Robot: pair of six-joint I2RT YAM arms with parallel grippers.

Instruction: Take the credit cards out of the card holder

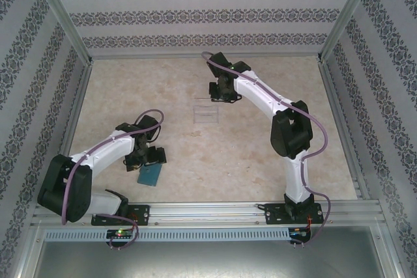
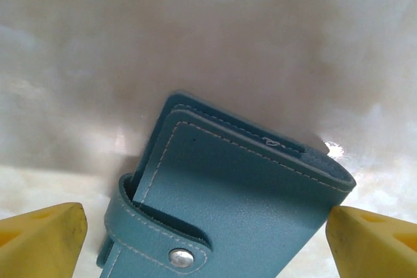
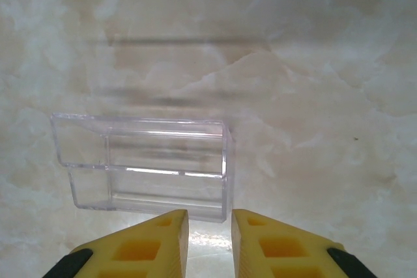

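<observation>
The teal card holder [image 1: 151, 174] lies flat on the table near the left arm's base. Its strap [image 2: 153, 232] wraps over the cover and is fastened by a metal snap [image 2: 180, 257]. My left gripper [image 2: 206, 216] is open wide, with one yellow finger [image 2: 45, 236] on each side of the card holder [image 2: 247, 187], low over it. The credit cards are hidden. My right gripper [image 3: 210, 221] hovers over the middle of the table, its fingers [image 3: 146, 249] a narrow gap apart with nothing between them.
A clear plastic box [image 3: 143, 167] stands just beyond the right fingertips and looks faint in the top view [image 1: 206, 116]. Patterned walls and metal rails [image 1: 88, 105] enclose the marbled table [image 1: 260, 174]; bare tabletop lies to the right.
</observation>
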